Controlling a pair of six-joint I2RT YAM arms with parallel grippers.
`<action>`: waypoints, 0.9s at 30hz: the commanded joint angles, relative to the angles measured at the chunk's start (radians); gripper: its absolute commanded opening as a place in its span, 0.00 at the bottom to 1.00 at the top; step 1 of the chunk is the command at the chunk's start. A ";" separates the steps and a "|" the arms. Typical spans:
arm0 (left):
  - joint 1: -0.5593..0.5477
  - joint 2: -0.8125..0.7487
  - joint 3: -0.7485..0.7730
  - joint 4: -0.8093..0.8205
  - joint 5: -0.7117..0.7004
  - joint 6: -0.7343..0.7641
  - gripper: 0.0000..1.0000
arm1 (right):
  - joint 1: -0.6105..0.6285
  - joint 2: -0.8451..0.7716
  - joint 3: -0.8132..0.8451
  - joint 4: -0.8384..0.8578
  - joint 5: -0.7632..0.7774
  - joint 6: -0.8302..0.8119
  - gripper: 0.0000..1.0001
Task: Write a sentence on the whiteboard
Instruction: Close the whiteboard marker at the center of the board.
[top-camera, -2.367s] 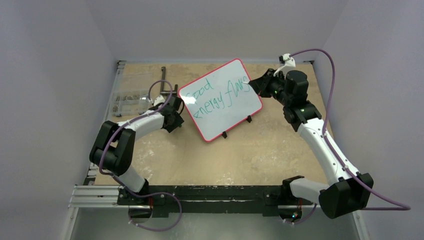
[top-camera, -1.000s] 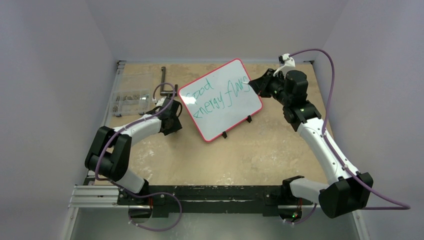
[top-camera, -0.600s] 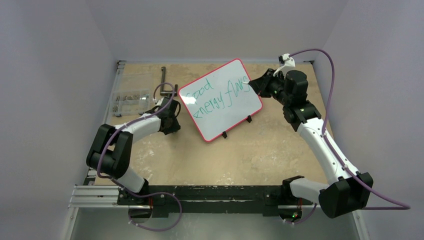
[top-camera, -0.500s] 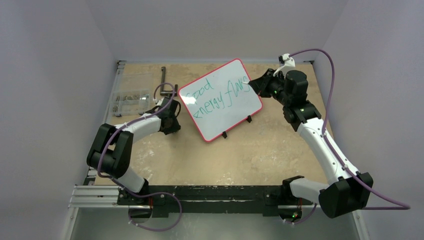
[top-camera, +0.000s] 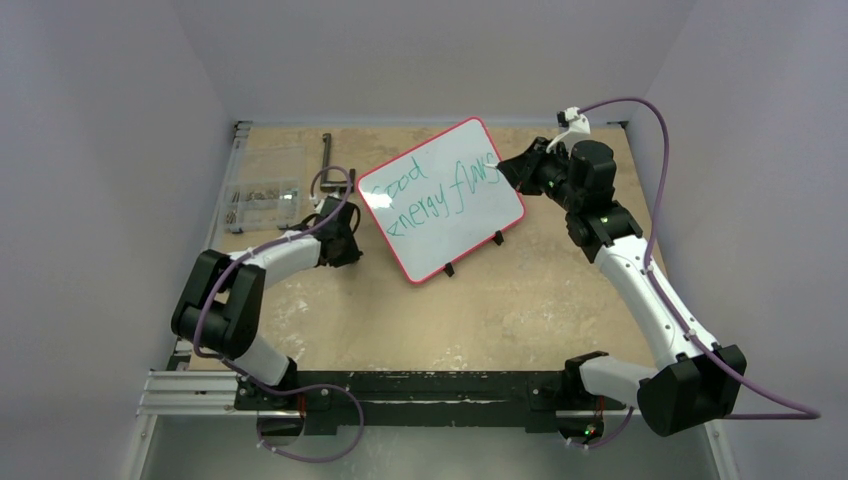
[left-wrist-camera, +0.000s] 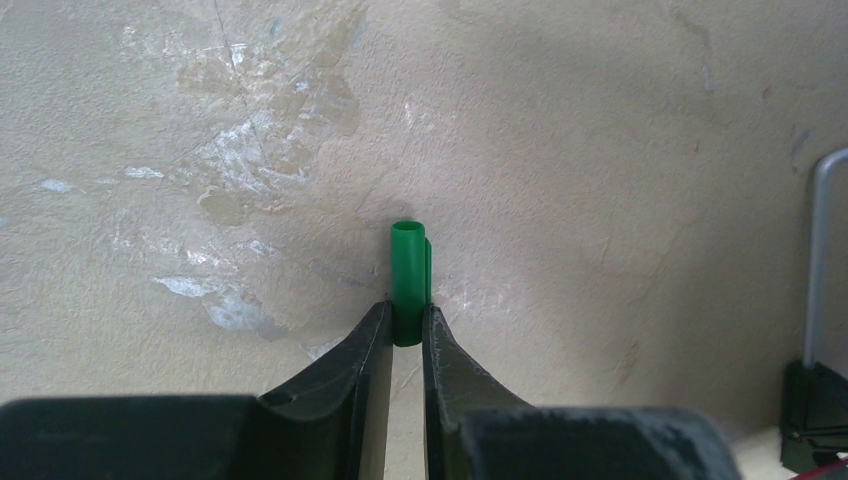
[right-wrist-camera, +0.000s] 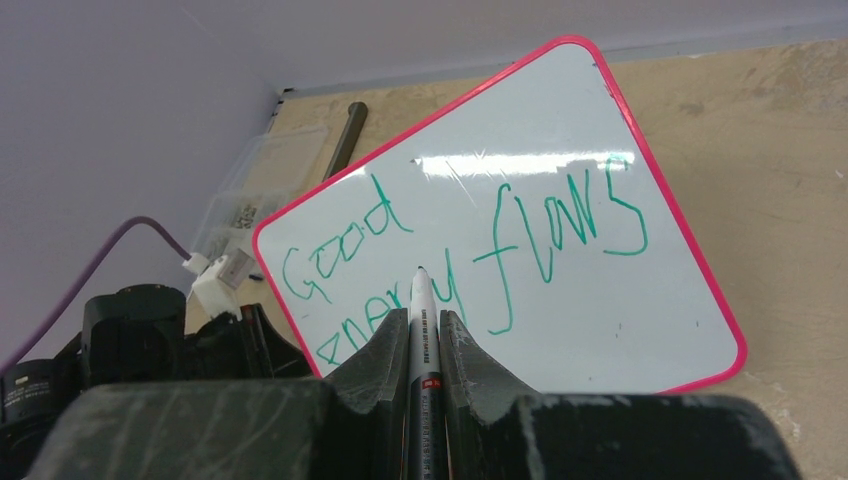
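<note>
Pulling back from the whiteboard (top-camera: 470, 215) at upper centre of frame, L gripper (left-wrist-camera: 405, 312) closed on green cap (left-wrist-camera: 408, 280). R gripper (right-wrist-camera: 424, 322) hadn't moved, pinching marker (right-wrist-camera: 420, 300) by board's right edge. The sentence (top-camera: 432, 192) looked complete; capping prob next.

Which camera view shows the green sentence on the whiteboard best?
The right wrist view: the sentence is large and readable, and only the marker covers a few letters. The top external view shows it whole but small. The left wrist view shows none of it.
</note>
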 joint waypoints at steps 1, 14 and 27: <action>0.002 -0.123 -0.048 0.030 0.032 0.085 0.00 | 0.005 0.004 0.022 0.027 -0.042 -0.030 0.00; 0.002 -0.449 -0.120 -0.059 0.187 0.206 0.00 | 0.016 0.051 0.009 0.194 -0.404 0.008 0.00; 0.000 -0.681 0.031 -0.319 0.431 0.270 0.00 | 0.109 0.113 0.067 0.180 -0.561 -0.020 0.00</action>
